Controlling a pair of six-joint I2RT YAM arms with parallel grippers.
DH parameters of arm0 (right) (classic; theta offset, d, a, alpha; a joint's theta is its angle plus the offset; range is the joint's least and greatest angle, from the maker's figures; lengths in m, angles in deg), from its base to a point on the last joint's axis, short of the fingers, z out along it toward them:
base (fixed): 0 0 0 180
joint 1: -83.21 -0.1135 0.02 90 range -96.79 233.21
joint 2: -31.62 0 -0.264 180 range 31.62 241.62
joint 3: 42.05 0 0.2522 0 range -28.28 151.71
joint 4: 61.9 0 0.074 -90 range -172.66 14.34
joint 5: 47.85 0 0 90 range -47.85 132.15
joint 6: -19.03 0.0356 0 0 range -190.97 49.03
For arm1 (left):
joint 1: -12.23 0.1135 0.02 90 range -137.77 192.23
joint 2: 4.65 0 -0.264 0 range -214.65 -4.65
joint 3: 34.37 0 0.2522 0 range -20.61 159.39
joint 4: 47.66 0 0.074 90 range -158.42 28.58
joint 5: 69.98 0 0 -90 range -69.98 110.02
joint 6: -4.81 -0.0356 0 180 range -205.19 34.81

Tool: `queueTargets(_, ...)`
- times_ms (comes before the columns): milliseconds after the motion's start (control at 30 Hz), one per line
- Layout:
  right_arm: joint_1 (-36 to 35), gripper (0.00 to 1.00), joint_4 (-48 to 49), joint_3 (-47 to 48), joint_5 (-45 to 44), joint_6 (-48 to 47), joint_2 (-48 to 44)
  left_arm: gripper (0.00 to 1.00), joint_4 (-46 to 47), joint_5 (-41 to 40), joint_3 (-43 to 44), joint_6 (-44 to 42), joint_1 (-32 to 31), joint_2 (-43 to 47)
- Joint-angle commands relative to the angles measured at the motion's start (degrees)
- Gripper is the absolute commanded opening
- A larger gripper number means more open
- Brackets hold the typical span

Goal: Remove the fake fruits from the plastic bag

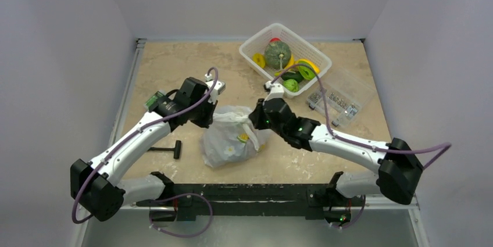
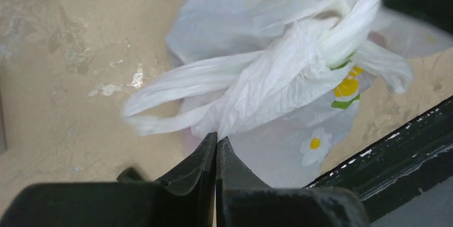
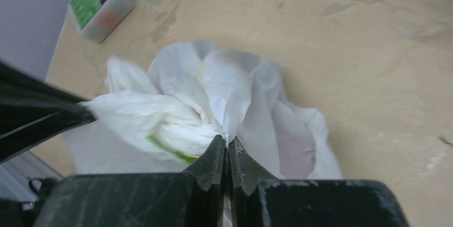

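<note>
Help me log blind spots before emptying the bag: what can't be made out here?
- Contents of the bag: hidden by its film in every view.
- Bag mouth: bunched between the left gripper and the right gripper, both pinching it shut, so no opening shows.
- Contents of the box: too small in the top view.
- Black tool by the left arm: too small in the top view to identify.

A white lattice basket [image 1: 258, 35] stands on the beige table [image 1: 174, 67] just beyond the right gripper [image 1: 252, 120], holding a green squash [image 1: 277, 54], flat yellow pieces [image 1: 308, 64] and green pieces [image 1: 290, 85]. A clear lidded box [image 1: 337, 99] lies to the right of the basket. A black T-shaped tool [image 1: 171, 150] lies nearer than the left gripper [image 1: 214, 117] and to its left; a small green-labelled box [image 3: 100, 7] sits further left.
</note>
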Motion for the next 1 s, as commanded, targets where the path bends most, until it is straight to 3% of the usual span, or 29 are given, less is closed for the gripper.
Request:
queueTargets(0,10.5,0.00,2.0,-5.9,7.9,-1.4,-5.8,0.00,-0.7,-7.8,-0.6,-1.0,0.2,3.3)
queueTargets(167,10.8,0.00,4.0,-7.0,15.5,-8.2,-7.7,0.00,0.8,-5.1,-1.3,-1.7,0.2,5.3)
queueTargets(200,10.8,0.00,3.8,-7.0,15.5,-9.0,-8.0,0.05,1.1,-4.2,-1.4,-1.7,0.3,5.7)
queueTargets(300,10.8,0.00,4.3,-6.7,17.6,-10.8,-8.2,0.30,3.3,0.0,-1.8,-1.9,0.3,7.2)
queueTargets(400,10.8,0.00,4.2,-6.5,18.8,-11.1,-8.4,0.62,3.6,3.5,1.6,-1.5,0.3,5.7)
queueTargets(467,10.8,0.00,4.2,-6.6,19.1,-11.0,-8.6,0.73,1.3,3.6,6.6,-1.6,0.2,2.5)
queueTargets(600,10.8,0.00,3.3,-5.7,19.5,-10.8,-8.5,0.75,-1.7,5.8,13.1,-4.8,0.3,-5.8)
queueTargets(833,10.8,0.00,0.5,-2.8,19.4,-11.7,-10.1,0.72,4.9,14.5,7.9,-6.1,0.3,-8.9)
queueTargets(967,10.8,0.00,-0.9,-1.5,19.0,-12.4,-9.9,0.58,2.3,15.5,10.6,-6.5,0.2,-13.2)
